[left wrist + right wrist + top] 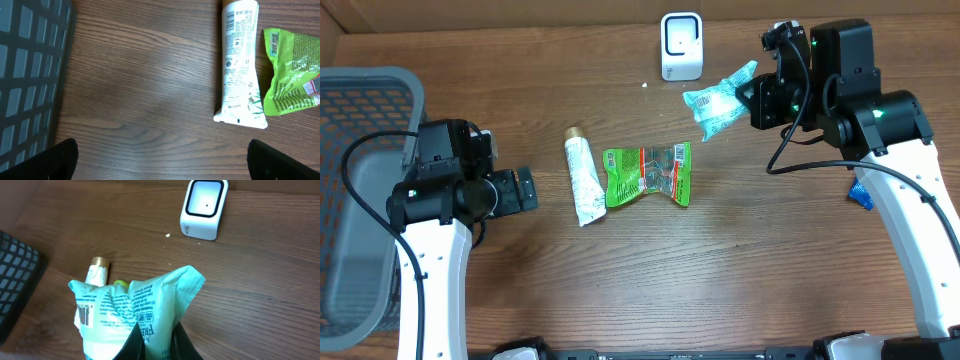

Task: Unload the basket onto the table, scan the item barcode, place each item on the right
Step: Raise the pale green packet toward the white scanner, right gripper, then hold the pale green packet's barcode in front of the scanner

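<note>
mint-green packet [140,315] fills the right wrist cam, pinched at its lower edge by the right jaws, which are pressed tight on it. it's held up off the worktop near the white scanner [681,45]. left jaws are spread wide with nothing in them, near the tube [582,180]. my worry: the barcode [83,318] looks turned away from the scanner window and sits on crinkly film, so it might not read. that thin pinch could also slip.
</note>
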`<state>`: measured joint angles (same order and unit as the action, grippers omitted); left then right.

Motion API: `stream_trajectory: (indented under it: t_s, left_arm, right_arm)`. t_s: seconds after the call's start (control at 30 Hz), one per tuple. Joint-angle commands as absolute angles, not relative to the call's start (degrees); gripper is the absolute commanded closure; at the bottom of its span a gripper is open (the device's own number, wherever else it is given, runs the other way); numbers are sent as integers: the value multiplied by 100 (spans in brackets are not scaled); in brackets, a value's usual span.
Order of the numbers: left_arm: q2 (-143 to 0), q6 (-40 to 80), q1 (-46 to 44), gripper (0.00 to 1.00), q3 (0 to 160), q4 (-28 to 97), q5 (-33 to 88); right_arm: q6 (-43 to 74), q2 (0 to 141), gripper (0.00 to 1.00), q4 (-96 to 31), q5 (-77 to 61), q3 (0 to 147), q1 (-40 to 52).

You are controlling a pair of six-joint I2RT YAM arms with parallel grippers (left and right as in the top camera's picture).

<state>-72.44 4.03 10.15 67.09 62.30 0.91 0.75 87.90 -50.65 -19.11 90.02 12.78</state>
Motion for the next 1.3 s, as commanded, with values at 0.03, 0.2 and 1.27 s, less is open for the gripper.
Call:
stream_trajectory:
  t_s: [0.03,0.2,1.27]
  left_arm:
    - [-7231,296,1009,1,6713,6230,150]
    - [-7231,296,1009,0,6713,6230,150]
    - [-7231,296,1009,0,6713,6230,150]
  right_arm:
    - [108,8615,96,-5063,-1800,9194,1280]
    - [108,8617,96,-5076,-1800,9194,1280]
    - [523,9089,96,-4495,340,9190,1835]
